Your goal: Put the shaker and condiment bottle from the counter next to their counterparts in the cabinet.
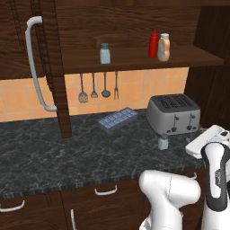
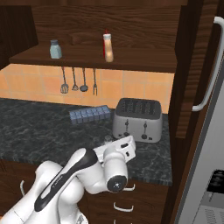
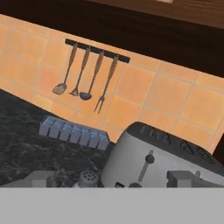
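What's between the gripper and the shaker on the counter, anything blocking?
Nothing visible. In the hand view the shaker sits low between the open gripper fingertips, with bare counter around it. The toaster stands close beside it, to the side, not in the path.

Small pale blue-grey glass shaker (image 3: 89, 177) on dark marbled surface (image 3: 22, 153) between the fingers (image 3: 38, 179), silver four-slot toaster (image 3: 166, 159) just behind it, blue-grey ice tray (image 3: 73, 132) beyond, left.

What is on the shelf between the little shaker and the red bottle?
Nothing. In the left base view, the shelf is bare wood between the shaker and the red bottle.
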Robot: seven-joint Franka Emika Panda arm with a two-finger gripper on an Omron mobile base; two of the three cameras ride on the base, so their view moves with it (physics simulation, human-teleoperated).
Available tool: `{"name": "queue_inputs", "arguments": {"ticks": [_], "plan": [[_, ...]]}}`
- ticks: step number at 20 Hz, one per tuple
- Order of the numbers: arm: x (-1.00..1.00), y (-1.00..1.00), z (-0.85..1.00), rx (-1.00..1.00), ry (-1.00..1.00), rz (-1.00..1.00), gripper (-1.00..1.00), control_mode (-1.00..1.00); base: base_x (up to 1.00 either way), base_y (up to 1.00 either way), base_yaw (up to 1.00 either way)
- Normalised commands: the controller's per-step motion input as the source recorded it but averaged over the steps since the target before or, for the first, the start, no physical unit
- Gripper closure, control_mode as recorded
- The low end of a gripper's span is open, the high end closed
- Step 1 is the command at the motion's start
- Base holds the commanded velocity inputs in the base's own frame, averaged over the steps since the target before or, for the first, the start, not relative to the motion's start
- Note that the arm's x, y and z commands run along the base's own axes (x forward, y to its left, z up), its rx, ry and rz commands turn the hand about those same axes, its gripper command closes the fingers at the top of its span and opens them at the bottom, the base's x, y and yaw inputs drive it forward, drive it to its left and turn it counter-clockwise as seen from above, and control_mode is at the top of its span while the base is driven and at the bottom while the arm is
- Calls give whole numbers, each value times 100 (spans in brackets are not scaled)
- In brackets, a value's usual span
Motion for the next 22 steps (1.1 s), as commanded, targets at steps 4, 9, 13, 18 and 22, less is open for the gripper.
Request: {"name": "queue_inputs", "arguments": {"ticks": [4, 9, 13, 18, 22], "plan": [[12, 0, -3, -3, 11, 7, -100, -100, 0, 0, 0], [0, 0, -22, -3, 5, 9, -100, -100, 0, 0, 0], [4, 0, -33, -4, 5, 7, -100, -100, 0, 0, 0], [12, 0, -11, -1, 12, 3, -100, -100, 0, 0, 0], [4, 0, -4, 0, 10, 0, -100, -100, 0, 0, 0]]}}
